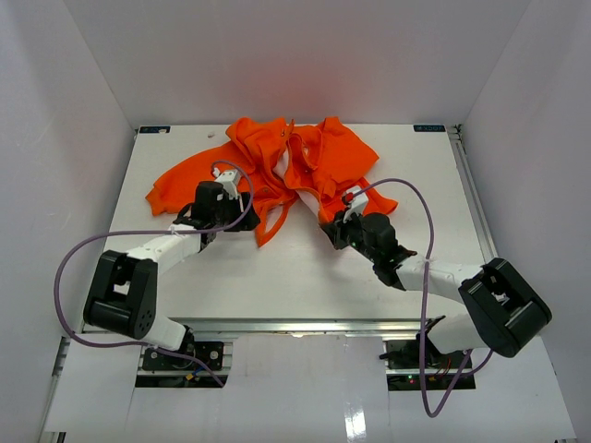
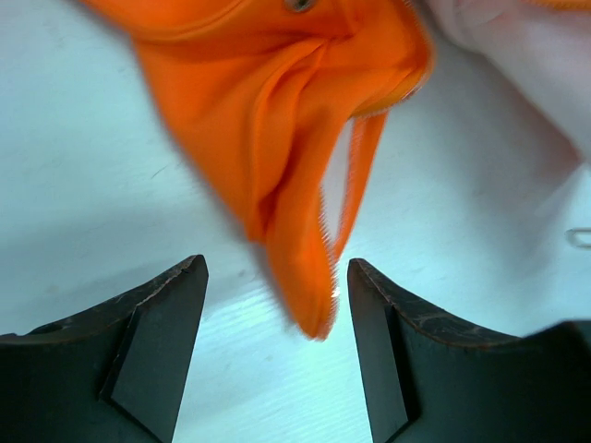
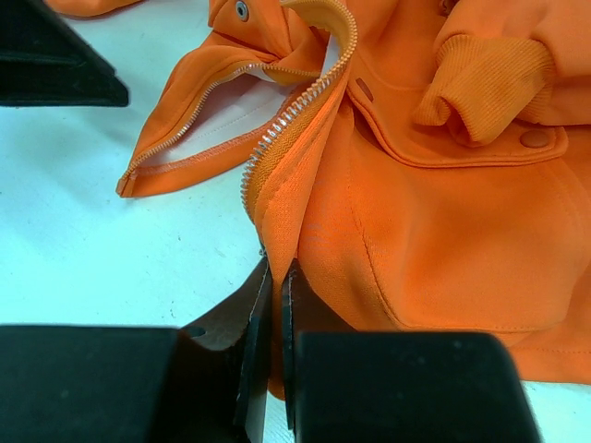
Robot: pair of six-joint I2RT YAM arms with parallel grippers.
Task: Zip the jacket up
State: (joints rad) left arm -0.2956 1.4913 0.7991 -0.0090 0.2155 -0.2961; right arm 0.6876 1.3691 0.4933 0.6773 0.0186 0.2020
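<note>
The orange jacket (image 1: 305, 161) lies crumpled and unzipped at the back middle of the white table (image 1: 295, 268). My right gripper (image 1: 334, 224) is shut on the bottom corner of the jacket's right front panel (image 3: 416, 231), beside its zipper teeth (image 3: 291, 115). My left gripper (image 1: 220, 224) is open. The pointed bottom tip of the other front panel (image 2: 309, 277) hangs between its fingers (image 2: 157, 332) without touching them. Pale lining (image 3: 231, 115) shows inside the open front. A pocket flap with a snap (image 3: 534, 138) and a ribbed cuff (image 3: 480, 78) show in the right wrist view.
White walls enclose the table on three sides. A metal rail (image 1: 473, 198) runs along the table's right edge. Purple cables (image 1: 69, 254) loop off both arms. The zipper's metal pull hangs at the right edge of the left wrist view.
</note>
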